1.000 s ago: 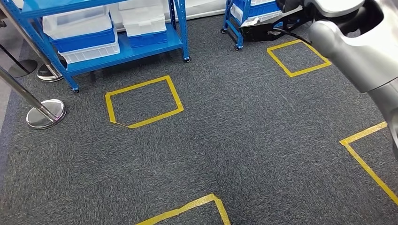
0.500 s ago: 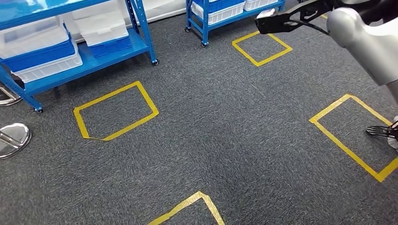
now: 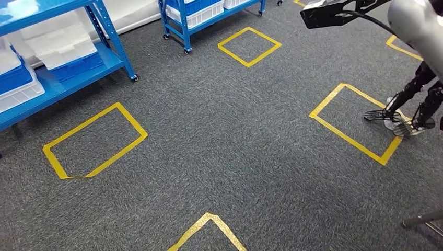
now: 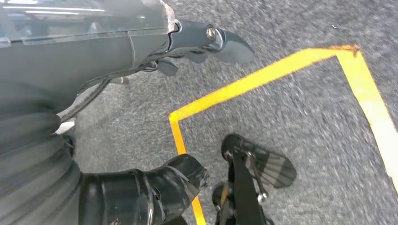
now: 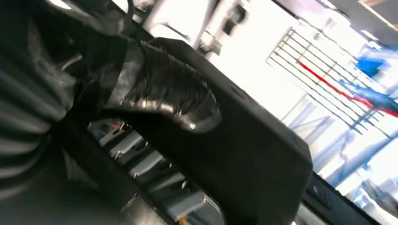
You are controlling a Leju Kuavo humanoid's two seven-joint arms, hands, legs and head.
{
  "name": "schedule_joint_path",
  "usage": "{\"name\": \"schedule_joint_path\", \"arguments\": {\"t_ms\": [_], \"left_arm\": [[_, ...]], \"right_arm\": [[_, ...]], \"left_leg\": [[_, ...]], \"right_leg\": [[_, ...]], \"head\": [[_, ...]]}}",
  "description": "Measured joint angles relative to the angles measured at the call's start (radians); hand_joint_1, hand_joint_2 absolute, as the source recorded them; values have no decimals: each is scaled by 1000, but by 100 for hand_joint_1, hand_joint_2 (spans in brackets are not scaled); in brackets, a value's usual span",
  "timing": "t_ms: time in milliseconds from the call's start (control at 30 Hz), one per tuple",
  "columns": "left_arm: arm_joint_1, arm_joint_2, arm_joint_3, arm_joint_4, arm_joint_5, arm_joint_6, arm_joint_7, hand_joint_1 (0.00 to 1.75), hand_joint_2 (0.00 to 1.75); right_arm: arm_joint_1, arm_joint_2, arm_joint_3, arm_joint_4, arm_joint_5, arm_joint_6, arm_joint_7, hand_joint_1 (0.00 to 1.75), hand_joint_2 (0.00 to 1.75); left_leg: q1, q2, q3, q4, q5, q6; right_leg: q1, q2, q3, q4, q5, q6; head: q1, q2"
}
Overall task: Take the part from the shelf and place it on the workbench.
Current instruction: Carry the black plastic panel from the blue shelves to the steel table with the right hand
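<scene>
The part (image 3: 326, 13) is a flat black piece, held out at the top right of the head view at the end of my silver right arm (image 3: 418, 21). The right wrist view is close on it. There my right hand (image 5: 164, 89) grips the black part (image 5: 253, 154), with the thumb lying across its face. My left hand (image 4: 145, 190) hangs over the carpet with thumb and dark fingers (image 4: 211, 42) apart and nothing between them. The blue shelf (image 3: 112, 42) with white and blue bins (image 3: 62, 44) stands at the far left.
A second blue shelf (image 3: 177, 18) on wheels stands at the back. Yellow tape squares (image 3: 94, 138) (image 3: 249, 46) (image 3: 355, 123) mark the grey carpet. Dark legs and feet (image 3: 397, 117) stand at the right square's edge. A thin stand leg (image 3: 423, 219) lies at the bottom right.
The whole picture has shifted: the camera has turned right, so shelves and tape squares slid left and a new square and dark feet came in at the right. The part stays in my right hand.
</scene>
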Motion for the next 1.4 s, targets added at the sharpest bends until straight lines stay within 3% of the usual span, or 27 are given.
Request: {"name": "schedule_joint_path", "arguments": {"t_ms": [33, 100, 167, 233, 267, 300, 333, 400, 467, 533, 567, 600, 667, 700, 767, 800, 833, 900, 967, 1033, 1067, 1133, 1200, 1267, 1300, 1333, 1400], "left_arm": [[-2, 0, 0, 0, 0, -2, -1, 0, 175], [-3, 1, -1, 0, -1, -5, -1, 0, 175], [0, 1, -1, 0, -4, -9, 2, 0, 175], [3, 1, -1, 0, -7, -14, 6, 0, 175], [3, 1, -1, 0, -8, -17, 8, 0, 175], [3, 2, -1, 0, -9, -18, 10, 0, 175], [3, 2, -1, 0, -10, -19, 11, 0, 175], [3, 4, -1, 0, -12, -20, 13, 0, 175], [3, 6, -1, 0, -15, -22, 14, 0, 175], [-1, 7, -3, 0, -18, -26, 14, 0, 175], [-3, 7, -4, 1, -21, -29, 14, 0, 175], [-4, 7, -6, 1, -23, -31, 15, 0, 175], [-1, 10, -9, 2, -26, -35, 15, 0, 175], [0, 10, -10, 2, -27, -36, 15, 0, 175], [0, 12, -11, 2, -27, -39, 15, 0, 175], [0, 13, -11, 2, -28, -42, 15, 0, 175], [-1, 14, -11, 2, -29, -45, 16, 0, 175], [-1, 15, -13, 2, -33, -51, 16, 0, 175], [-2, 16, -16, 2, -36, -53, 19, 0, 175], [-5, 17, -18, 2, -37, -53, 22, 0, 175], [-8, 17, -18, 2, -37, -53, 23, 0, 175], [-9, 18, -18, 2, -38, -53, 23, 0, 175], [-7, 19, -19, 2, -40, -53, 23, 0, 175], [-5, 19, -19, 2, -43, -53, 24, 0, 175], [-5, 19, -19, 3, -45, -53, 24, 0, 175], [-5, 19, -19, 3, -46, -53, 24, 0, 175], [-3, 20, -19, 3, -48, -54, 23, 0, 175]], "right_arm": [[-1, -7, 3, -3, 1, 4, 0, 175, 175], [-4, -19, 6, -10, 3, 9, 0, 175, 175], [-7, -25, 8, -15, 5, 12, 0, 175, 175], [-8, -30, 16, -18, 5, 16, -1, 175, 175], [-8, -34, 20, -21, 5, 19, -2, 175, 175], [-8, -38, 24, -24, 5, 22, -3, 175, 175], [-10, -43, 27, -27, 5, 24, -3, 175, 175], [-14, -50, 32, -32, 5, 27, -3, 175, 175], [-19, -56, 37, -35, 5, 30, -3, 175, 175], [-23, -70, 44, -40, 4, 37, -3, 175, 175], [-27, -80, 48, -43, 3, 41, -3, 175, 175], [-32, -90, 53, -46, 3, 44, -4, 175, 175], [-45, -103, 62, -53, 1, 49, -4, 175, 175], [-49, -108, 66, -56, -1, 51, -5, 175, 175], [-50, -119, 78, -61, -5, 55, -6, 175, 175], [-49, -125, 85, -65, -7, 57, -7, 175, 175], [-50, -132, 91, -69, -9, 59, -7, 175, 175], [-53, -141, 98, -78, -11, 62, -7, 175, 175], [-56, -145, 106, -85, -13, 62, -6, 175, 175], [-57, -148, 114, -88, -14, 62, -5, 175, 175], [-56, -150, 117, -89, -14, 62, -4, 175, 175], [-57, -149, 120, -92, -15, 62, -2, 175, 175], [-54, -143, 128, -94, -15, 61, 0, 175, 175], [-50, -137, 137, -95, -16, 61, 0, 175, 175], [-48, -135, 140, -95, -17, 61, 0, 175, 175], [-48, -133, 142, -95, -17, 60, 0, 175, 175], [-50, -132, 144, -95, -17, 60, 2, 175, 175]], "left_leg": [[1, 2, 1, 0, -4, -4], [7, -35, -10, 31, -34, -10], [10, -91, -57, 140, -97, -12], [10, -108, -118, 267, -141, -11], [9, -110, -132, 290, -136, -9], [9, -113, -130, 274, -112, -6], [9, -120, -111, 221, -73, -1], [10, -165, -60, 92, -6, 11], [10, -199, -32, 29, 9, 16], [9, -182, -22, 13, 10, 19], [10, -167, -18, 4, 15, 24], [12, -151, -14, -5, 21, 31], [10, -121, -9, -16, 27, 41], [8, -108, -9, -16, 27, 43], [6, -79, -9, -12, 22, 42], [6, -65, -8, -10, 18, 41], [6, -53, -6, -7, 14, 39], [2, -32, -1, -3, 4, 30], [-3, -13, 4, -2, -3, 20], [-6, 7, 8, -3, -6, 10], [-5, 3, 8, -1, -12, 6], [0, -44, -11, 47, -50, 0], [3, -96, -68, 169, -112, -2], [3, -109, -124, 275, -140, -1], [2, -111, -131, 279, -124, 1], [2, -117, -122, 244, -90, 4], [4, -160, -74, 117, -12, 14]], "right_leg": [[-3, 12, 0, -1, 1, -6], [-9, 33, 0, -6, 6, -19], [-10, 56, -1, -10, 9, -29], [-7, 86, -2, -9, 10, -32], [-5, 102, -2, -7, 10, -32], [-3, 118, -2, -6, 10, -32], [-1, 133, -1, -3, 10, -32], [-1, 162, -4, 1, 9, -29], [-5, 189, -12, 3, 13, -20], [-11, 215, -18, -3, 21, -5], [-10, 208, -21, -2, 20, 1], [-8, 184, -30, 14, 8, 5], [-5, 108, -73, 103, -43, 11], [-6, 83, -102, 167, -73, 14], [-11, 64, -140, 250, -95, 20], [-13, 60, -133, 241, -81, 21], [-15, 51, -107, 195, -53, 22], [-10, 9, -34, 64, -2, 18], [1, -13, -3, -2, 12, 8], [6, 8, -6, -6, 13, -3], [4, 19, -7, -9, 15, -8], [-1, 42, -5, -16, 19, -19], [-1, 66, -5, -19, 20, -27], [2, 94, -4, -17, 20, -30], [3, 110, -4, -15, 20, -31], [4, 125, -4, -13, 19, -31], [5, 153, -5, -8, 17, -29]], "head": [[-1, 0], [-2, 0], [-3, 0], [-3, 0], [-3, 0], [-3, 0], [-3, 0], [-3, 0], [-2, 0], [-3, 0], [-2, 0], [0, 0], [3, 0], [5, 0], [5, 0], [5, 0], [5, 0], [5, 0], [5, 0], [5, 0], [4, 0], [3, 0], [2, 0], [2, 0], [2, 0], [2, 0], [3, 0]]}}
